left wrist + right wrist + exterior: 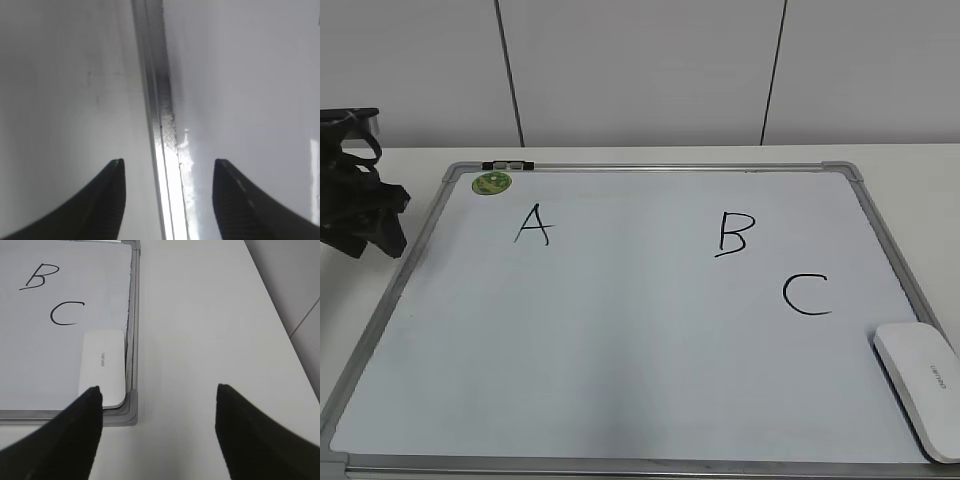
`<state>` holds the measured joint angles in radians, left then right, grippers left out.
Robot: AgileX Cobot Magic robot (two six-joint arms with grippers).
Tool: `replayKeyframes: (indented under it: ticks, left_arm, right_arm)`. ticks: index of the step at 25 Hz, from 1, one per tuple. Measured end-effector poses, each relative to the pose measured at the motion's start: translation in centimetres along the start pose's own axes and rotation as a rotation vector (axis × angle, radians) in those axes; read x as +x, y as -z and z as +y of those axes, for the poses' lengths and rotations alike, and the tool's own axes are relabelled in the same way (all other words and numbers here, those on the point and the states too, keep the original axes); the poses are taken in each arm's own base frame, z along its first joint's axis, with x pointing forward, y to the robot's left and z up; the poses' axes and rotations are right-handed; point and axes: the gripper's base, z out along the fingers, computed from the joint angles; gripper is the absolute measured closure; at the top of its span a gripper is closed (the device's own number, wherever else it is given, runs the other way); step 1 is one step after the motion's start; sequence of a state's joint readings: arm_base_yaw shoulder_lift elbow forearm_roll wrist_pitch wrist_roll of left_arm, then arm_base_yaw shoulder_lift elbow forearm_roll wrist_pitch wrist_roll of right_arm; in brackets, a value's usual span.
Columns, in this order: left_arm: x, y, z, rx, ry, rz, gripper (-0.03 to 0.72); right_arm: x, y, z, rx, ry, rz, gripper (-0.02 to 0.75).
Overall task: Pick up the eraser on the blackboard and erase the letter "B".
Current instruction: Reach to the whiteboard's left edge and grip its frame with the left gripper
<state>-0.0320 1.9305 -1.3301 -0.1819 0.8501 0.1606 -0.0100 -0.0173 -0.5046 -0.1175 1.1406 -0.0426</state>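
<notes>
Only the right wrist view shows the right gripper (157, 405), spread wide and empty above the eraser (102, 368) in the blackboard's (135, 300) corner, below the letter "B" (37, 277); the left gripper (167, 172) gapes over the frame.

- the exterior view looks down at a slant from the near edge of the blackboard (620, 400), facing the wall and taking in almost the whole board.
- the left wrist view sits very close above the board's left frame rail, looking along it.
- the right wrist view hangs higher, off the board's right near corner.
- exterior and right wrist views share the eraser (920, 385), the letter "B" (733, 234) and the "C" (807, 295).
</notes>
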Motion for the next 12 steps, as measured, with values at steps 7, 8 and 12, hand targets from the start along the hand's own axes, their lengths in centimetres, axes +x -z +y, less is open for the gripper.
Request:
replayKeyframes:
  ticks: [7, 8, 12]
  left_arm:
    - [-1.3, -1.0, 0.1, 0.014, 0.007, 0.017, 0.372]
    - [-1.3, -1.2, 0.1, 0.014, 0.007, 0.02, 0.374]
    - [-1.3, -1.4, 0.1, 0.015, 0.008, 0.028, 0.379]
  right_arm:
    - [0.0, 0.0, 0.0, 0.0, 0.0, 0.0, 0.195]
    - [0.0, 0.0, 0.0, 0.0, 0.0, 0.0, 0.195]
    - [0.0, 0.0, 0.0, 0.0, 0.0, 0.0, 0.195]
